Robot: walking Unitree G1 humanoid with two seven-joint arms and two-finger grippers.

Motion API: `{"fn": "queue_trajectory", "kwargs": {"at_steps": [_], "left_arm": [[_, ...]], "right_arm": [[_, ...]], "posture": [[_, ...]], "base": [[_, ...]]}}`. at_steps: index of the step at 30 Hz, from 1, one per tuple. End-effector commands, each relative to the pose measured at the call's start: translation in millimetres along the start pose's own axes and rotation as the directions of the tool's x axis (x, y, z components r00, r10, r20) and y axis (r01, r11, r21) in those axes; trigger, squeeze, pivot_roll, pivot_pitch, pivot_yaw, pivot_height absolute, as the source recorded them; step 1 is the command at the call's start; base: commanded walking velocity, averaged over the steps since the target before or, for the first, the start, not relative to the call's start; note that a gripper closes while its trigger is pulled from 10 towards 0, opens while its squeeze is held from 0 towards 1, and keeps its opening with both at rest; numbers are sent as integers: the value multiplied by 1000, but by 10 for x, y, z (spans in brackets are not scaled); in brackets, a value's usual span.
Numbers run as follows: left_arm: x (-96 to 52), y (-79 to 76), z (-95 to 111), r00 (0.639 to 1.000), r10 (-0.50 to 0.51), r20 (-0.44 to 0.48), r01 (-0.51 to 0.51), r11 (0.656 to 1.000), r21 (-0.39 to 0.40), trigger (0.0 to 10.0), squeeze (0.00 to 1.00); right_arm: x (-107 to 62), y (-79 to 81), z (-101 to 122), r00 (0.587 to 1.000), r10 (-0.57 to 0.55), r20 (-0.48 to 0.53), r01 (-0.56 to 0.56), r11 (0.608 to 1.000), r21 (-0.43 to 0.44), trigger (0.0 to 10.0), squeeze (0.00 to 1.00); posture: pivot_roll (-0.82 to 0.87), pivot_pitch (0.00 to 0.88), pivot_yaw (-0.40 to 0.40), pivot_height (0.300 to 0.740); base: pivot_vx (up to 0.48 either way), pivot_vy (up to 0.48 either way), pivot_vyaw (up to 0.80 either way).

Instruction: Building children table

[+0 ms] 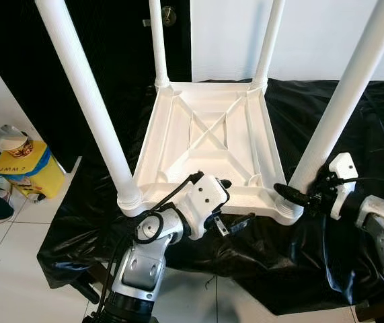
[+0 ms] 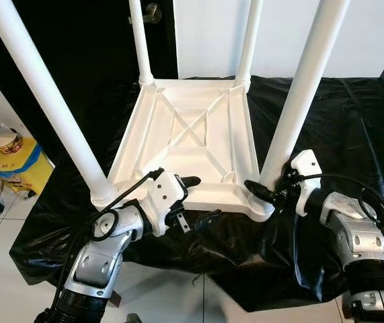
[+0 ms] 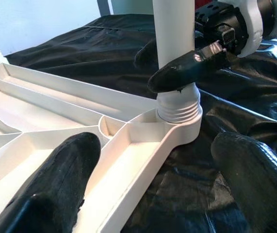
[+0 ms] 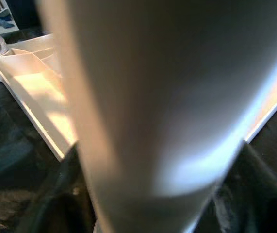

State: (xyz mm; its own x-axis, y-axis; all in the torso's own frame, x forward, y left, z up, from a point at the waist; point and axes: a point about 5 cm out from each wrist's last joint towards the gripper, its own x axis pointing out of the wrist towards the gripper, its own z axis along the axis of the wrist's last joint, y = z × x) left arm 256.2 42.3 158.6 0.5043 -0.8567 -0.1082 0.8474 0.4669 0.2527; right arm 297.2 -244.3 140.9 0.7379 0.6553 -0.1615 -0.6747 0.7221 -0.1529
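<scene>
Far left, a yellow container (image 1: 27, 168) sits on the tiled floor, well clear of the action. Then the near-left leg (image 1: 91, 101) stands in its corner socket of the upturned white tabletop (image 1: 208, 128), which lies ribbed-side up on the black sheet (image 1: 313, 269). The left gripper (image 1: 235, 202) straddles the near edge, fingers (image 3: 60, 179) spread wide, one above the ribs, one outside the rim, holding nothing. Over to the right, the right gripper (image 1: 292, 195) pinches the near-right leg (image 1: 346, 94) just above its threaded collar, fingers closed on it. It looks like hollow plastic: light, stiff, smooth and a bit slippery, so gripping low near the socket seems the safest hold
</scene>
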Motion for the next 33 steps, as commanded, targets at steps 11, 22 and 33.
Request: {"fn": "queue_trajectory", "kwargs": {"at_steps": [11,22,33], "left_arm": [[-16,85,26,982,187,-4,-187,982,2,10000,0],[2,90,43,982,191,0,-191,982,1,10000,0],[4,83,26,982,189,-4,-189,982,-7,10000,0]], "right_arm": [[15,60,-126,999,22,-40,-21,999,25,10000,0],[63,203,-135,995,-102,16,101,993,54,10000,0],[87,389,-200,941,-337,41,329,934,138,10000,0]], "posture": [[-37,31,14,740],[-40,40,11,740],[-63,54,17,740]], "base": [[0,0,0],[0,0,0],[0,0,0]]}}
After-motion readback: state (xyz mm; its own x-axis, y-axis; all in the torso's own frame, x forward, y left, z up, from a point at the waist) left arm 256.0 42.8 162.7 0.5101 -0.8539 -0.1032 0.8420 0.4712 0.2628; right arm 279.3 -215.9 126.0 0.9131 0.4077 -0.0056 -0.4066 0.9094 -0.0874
